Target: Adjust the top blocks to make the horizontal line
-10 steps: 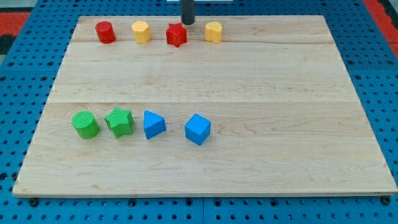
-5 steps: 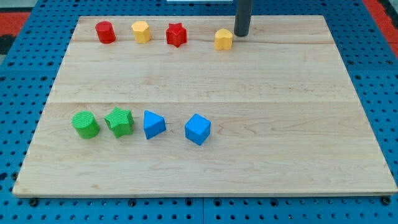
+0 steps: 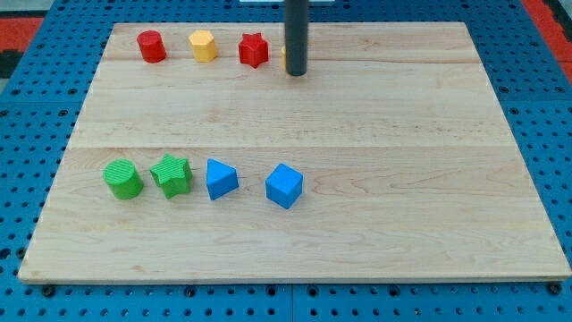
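My tip (image 3: 297,73) stands upright, rod vertical.

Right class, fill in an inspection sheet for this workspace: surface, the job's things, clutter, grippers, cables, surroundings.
Surface: wooden board, flat and bare in the middle.
Job's things: top row has red cylinder, yellow block, red star; a second yellow block is mostly hidden behind the rod.
Clutter: lower row of green cylinder, green star, blue block, blue cube.
Grippers: none; my tip sits just right of the red star.
Cables: nothing seen.
Surroundings: blue pegboard.
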`<state>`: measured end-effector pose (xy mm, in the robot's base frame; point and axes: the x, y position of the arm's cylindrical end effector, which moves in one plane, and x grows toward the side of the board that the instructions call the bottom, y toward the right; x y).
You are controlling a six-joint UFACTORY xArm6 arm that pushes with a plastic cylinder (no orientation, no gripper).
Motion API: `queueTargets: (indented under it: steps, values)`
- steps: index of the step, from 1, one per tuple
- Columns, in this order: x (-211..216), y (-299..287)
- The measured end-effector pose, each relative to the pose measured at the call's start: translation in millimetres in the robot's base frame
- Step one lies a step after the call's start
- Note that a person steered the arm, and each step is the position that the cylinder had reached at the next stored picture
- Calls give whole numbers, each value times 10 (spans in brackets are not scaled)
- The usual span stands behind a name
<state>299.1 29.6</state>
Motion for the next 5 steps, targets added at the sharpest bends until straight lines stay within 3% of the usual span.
queueTargets:
  steps: [2,4,5]
  values:
    - [180,89]
    - [-237,-185]
    - [-71,-98]
